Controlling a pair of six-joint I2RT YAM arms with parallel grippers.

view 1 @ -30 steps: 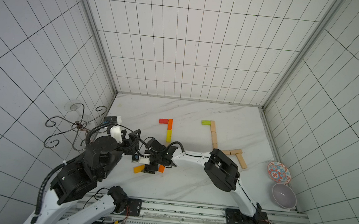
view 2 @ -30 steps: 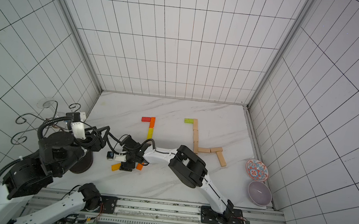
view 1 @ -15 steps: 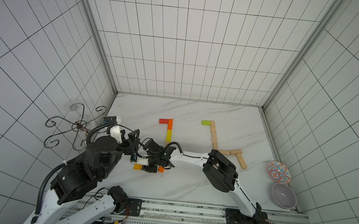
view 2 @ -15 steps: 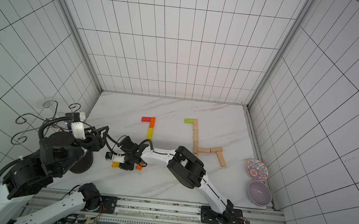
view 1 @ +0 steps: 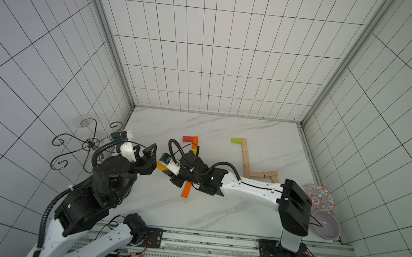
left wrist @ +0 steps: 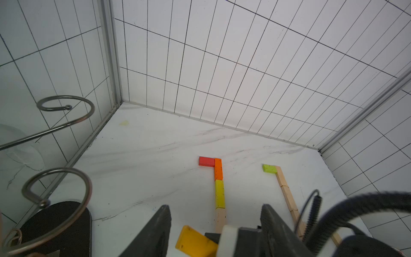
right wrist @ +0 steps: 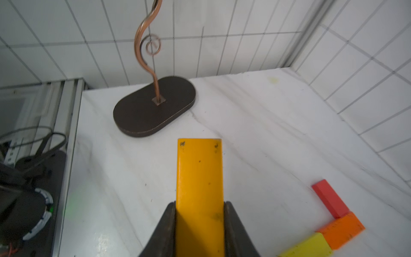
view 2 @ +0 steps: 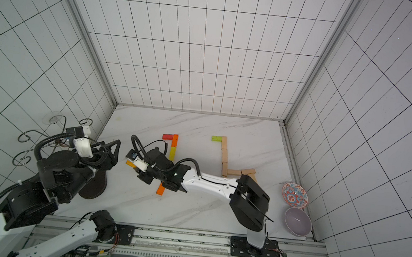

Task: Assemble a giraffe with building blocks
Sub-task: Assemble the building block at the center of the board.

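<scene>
Amber block [right wrist: 199,178] clamped in right gripper [right wrist: 199,205], held over worktop [view 1: 216,213] near left edge; left gripper [left wrist: 215,209] half-spread, gripping nothing. Best: carry level, seat flush at coloured neck [left wrist: 219,193] foot, avoiding loose orange block [view 1: 186,191].

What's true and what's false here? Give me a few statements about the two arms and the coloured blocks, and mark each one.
1. The right gripper is shut on the yellow block. True.
2. The left gripper grips a block as well. False: its jaws stand open, gripping nothing.
3. The red block touches the orange block at the head of the coloured column. True.
4. The green block sits on top of the red block. False: it lies on the table, apart from it, at the end of the wooden row.
</scene>
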